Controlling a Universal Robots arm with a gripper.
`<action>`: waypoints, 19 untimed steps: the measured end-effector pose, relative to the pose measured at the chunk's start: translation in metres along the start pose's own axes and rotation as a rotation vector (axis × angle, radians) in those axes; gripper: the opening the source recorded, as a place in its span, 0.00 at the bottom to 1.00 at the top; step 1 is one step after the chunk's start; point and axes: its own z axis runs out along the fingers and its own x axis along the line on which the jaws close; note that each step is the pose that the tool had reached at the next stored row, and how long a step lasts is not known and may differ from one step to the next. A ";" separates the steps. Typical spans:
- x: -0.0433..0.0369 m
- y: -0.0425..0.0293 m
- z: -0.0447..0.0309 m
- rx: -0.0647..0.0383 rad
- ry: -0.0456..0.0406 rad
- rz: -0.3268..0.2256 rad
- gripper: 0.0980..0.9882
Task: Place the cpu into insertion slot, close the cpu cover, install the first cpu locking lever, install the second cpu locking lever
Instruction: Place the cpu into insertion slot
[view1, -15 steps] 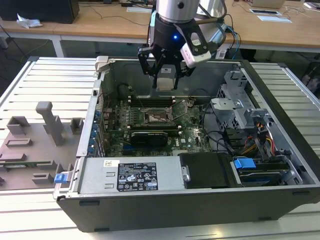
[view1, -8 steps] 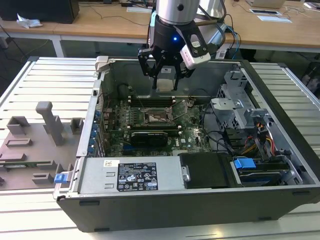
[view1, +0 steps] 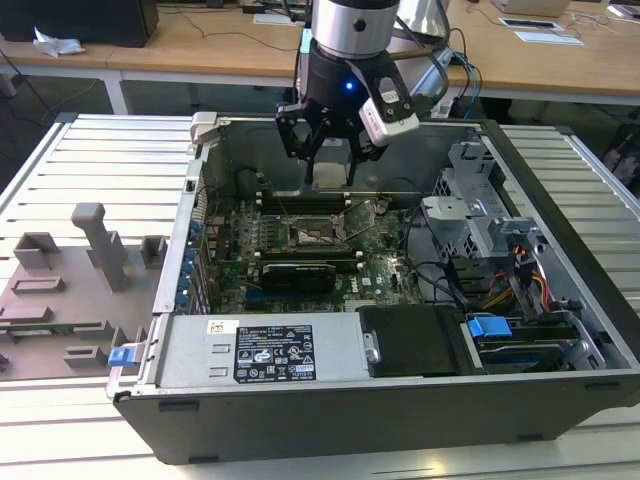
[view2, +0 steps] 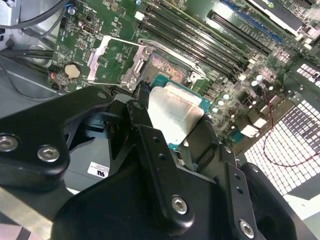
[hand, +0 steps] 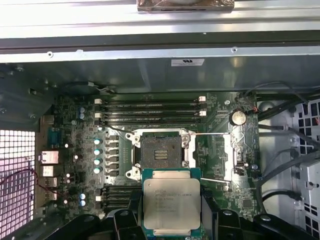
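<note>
Cpu (view1: 331, 172), exterior view: clamped between the fingers of the gripper (view1: 332, 158), held above the motherboard (view1: 230, 250) inside the open computer case (view1: 400, 410), clear of the insertion slot (view1: 312, 232). Second wrist view: cpu (view2: 175, 112) pinched at its edges, slot (view2: 167, 67) bare, cpu cover (view2: 97, 59) swung open beside it. First wrist view: cpu (hand: 171, 203) just beside the empty insertion slot (hand: 158, 152), not seated.

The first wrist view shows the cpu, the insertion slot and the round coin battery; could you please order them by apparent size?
1. cpu and insertion slot: they look much alike; the cpu is nearer the camera, so I leave them unranked.
2. coin battery: clearly smallest.
</note>
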 end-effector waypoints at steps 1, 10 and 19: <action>0.0000 -0.0001 0.0009 0.000 0.0001 0.000 0.50; 0.0000 0.0056 0.0108 0.036 -0.0008 0.001 0.50; -0.0002 0.0126 0.0232 0.044 -0.0012 0.001 0.50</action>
